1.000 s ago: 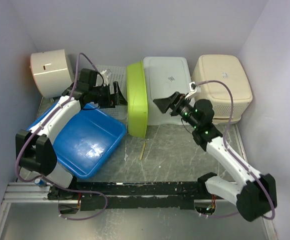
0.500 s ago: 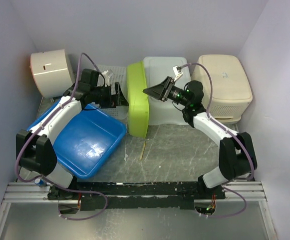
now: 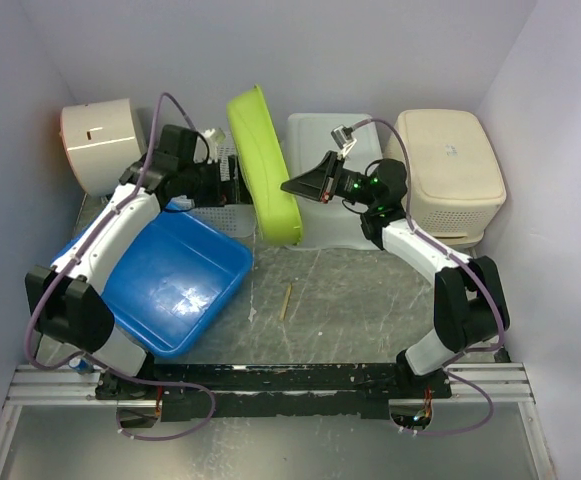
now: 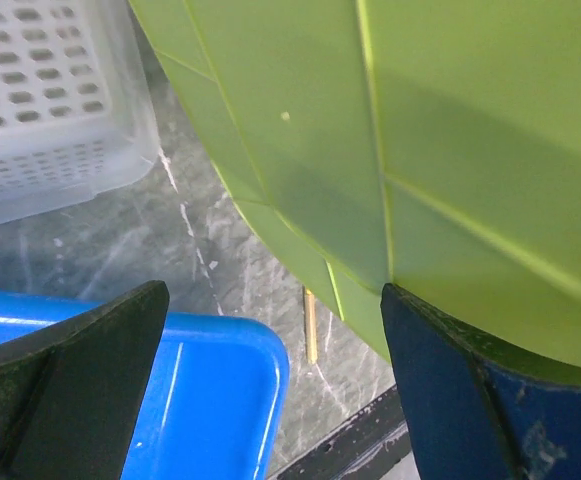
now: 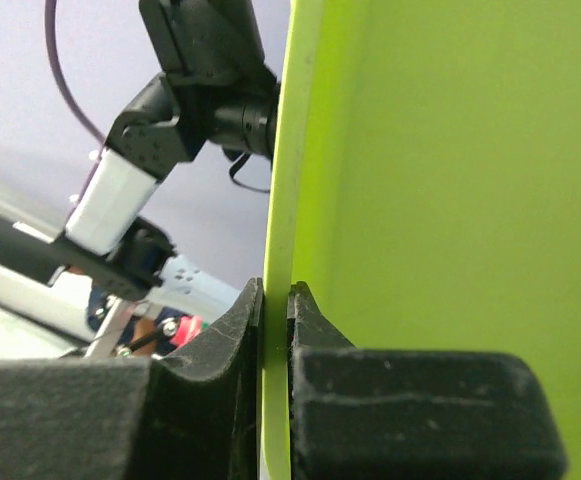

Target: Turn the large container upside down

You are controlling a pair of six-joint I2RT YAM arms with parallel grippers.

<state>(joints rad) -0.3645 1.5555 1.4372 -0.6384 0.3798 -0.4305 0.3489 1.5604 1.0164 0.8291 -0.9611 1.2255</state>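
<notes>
Right gripper [image 5: 275,300] is pinching the rim of the green container [image 3: 262,165], which is held tilted in the air at the back, between the two arms. Left gripper [image 4: 270,310] is sitting spread wide beside its outer wall, gripping nothing. I'm thinking roll it over slowly, with the left bracing so it's not sliding into the blue tub [image 3: 175,285].

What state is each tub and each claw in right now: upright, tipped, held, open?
green container: tipped up in the air, rim gripped.
right gripper: shut on the green container's rim.
left gripper: open, beside the container's outer wall.
blue tub: open side up.
</notes>
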